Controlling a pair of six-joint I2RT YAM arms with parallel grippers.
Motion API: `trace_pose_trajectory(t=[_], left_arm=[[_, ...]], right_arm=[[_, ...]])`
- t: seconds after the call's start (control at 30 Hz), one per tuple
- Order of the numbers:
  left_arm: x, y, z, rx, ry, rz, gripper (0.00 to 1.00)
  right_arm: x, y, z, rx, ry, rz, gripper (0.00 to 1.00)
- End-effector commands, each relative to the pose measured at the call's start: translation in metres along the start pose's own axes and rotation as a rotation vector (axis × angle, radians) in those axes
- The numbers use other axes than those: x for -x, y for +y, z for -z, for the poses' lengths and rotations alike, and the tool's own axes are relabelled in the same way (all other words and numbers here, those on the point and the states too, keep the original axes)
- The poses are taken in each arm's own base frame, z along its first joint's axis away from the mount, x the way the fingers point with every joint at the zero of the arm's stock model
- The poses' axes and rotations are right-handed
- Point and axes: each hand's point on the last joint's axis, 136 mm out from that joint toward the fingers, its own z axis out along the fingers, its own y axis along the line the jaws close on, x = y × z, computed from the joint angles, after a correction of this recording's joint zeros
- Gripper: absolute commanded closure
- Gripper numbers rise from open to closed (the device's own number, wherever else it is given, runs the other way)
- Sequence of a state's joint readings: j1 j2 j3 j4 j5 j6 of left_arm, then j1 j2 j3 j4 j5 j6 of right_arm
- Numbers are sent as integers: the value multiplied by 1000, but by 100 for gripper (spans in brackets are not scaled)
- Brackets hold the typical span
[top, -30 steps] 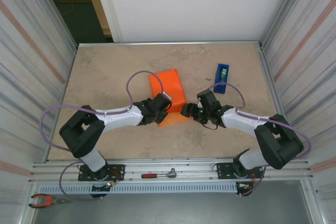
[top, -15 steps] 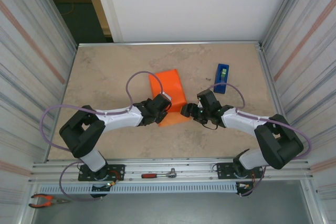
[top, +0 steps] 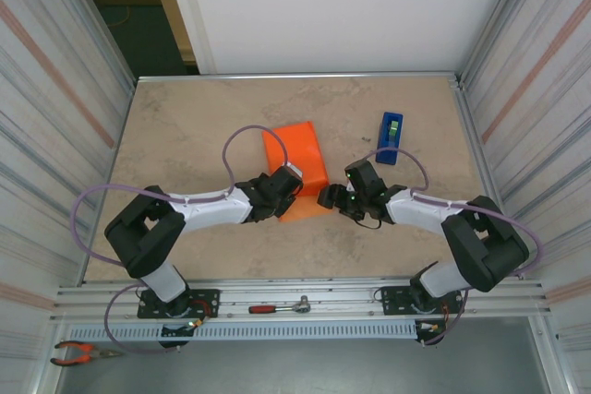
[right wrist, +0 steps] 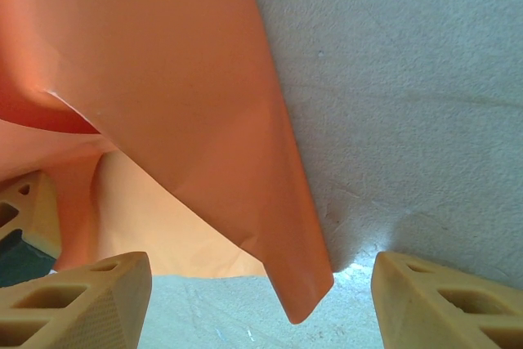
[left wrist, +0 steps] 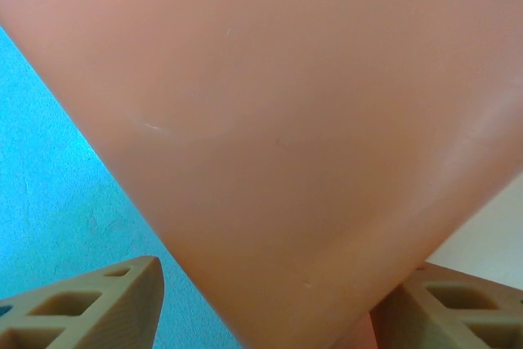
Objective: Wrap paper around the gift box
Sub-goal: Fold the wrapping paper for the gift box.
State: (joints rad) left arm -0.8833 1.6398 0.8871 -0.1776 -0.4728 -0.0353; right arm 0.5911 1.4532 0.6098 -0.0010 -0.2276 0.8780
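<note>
The gift box (top: 297, 152) lies mid-table as a squarish parcel under the bright orange paper (top: 303, 209), whose loose flap spreads toward the near side. My left gripper (top: 286, 198) sits at the flap's left edge. In the left wrist view the paper (left wrist: 278, 120) hangs close between the tan fingers (left wrist: 98, 308), and the gripper (left wrist: 282, 288) is open. My right gripper (top: 327, 197) is at the flap's right edge. It is open (right wrist: 261, 284), with a folded paper corner (right wrist: 302, 292) hanging between its fingers (right wrist: 449, 300) and touching neither.
An upright blue tape dispenser (top: 391, 137) stands to the right of the parcel. Corrugated metal walls close in both sides of the table (top: 185, 126). A ratchet (top: 282, 306) lies on the near rail between the arm bases, and pliers lie off the rail at the near left.
The right arm's elbow has shifted slightly to the left. The left gripper's fingers have drawn in a little. The parcel and the paper have not moved.
</note>
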Motion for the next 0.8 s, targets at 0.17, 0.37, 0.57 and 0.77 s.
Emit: trace_pose_trajectory(t=[0.17, 0.37, 0.57, 0.77], left_arm=[[-5, 2, -1, 23, -2, 18, 35], [-5, 0, -1, 19, -3, 10, 35], [-4, -3, -2, 16, -3, 0, 35], [-4, -4, -3, 18, 0, -10, 35]], right_arm=[[-2, -8, -7, -49, 5, 32, 39], [0, -6, -9, -50, 8, 39, 53], [-1, -5, -8, -46, 11, 44, 75], [0, 5, -4, -26, 11, 57, 99]])
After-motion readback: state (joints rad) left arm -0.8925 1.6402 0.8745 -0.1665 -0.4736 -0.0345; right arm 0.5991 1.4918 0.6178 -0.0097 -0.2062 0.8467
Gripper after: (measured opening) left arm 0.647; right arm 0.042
